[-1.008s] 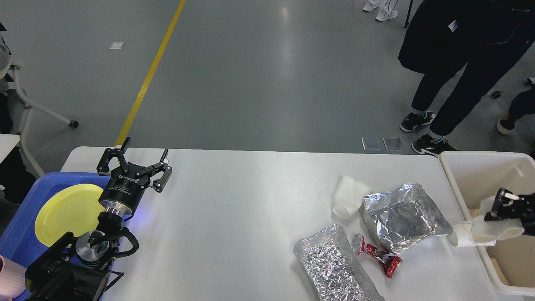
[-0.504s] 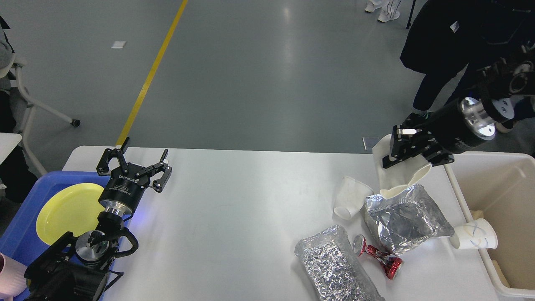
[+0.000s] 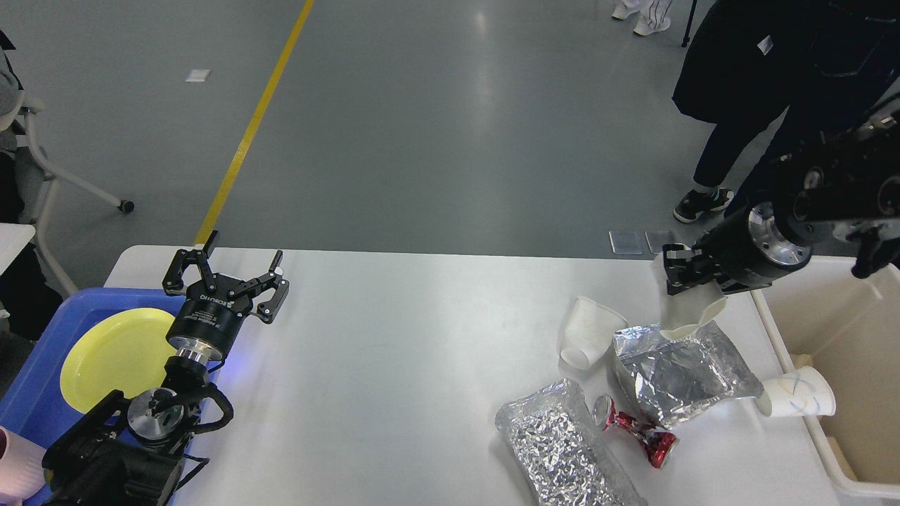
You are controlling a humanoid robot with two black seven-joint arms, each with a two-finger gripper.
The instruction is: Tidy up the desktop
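My left gripper (image 3: 226,275) hovers over the far left part of the desktop (image 3: 394,351), fingers spread wide apart, nothing between them. Just beside it, at the left edge, the blue tray (image 3: 31,379) holds a yellow plate (image 3: 112,355). My right gripper (image 3: 680,275) is above the far right part of the desktop, clenched on a crumpled white paper cup (image 3: 692,313), whose lower rim hangs well above a silver foil bag (image 3: 678,372). A second white cup (image 3: 589,332) lies on its side just left of that bag. A crushed red can (image 3: 636,429) lies between the bag and a second foil bag (image 3: 562,446) nearer me. Another paper cup (image 3: 798,395) lies on its side against the rim of the beige tub (image 3: 780,330) at the right edge.
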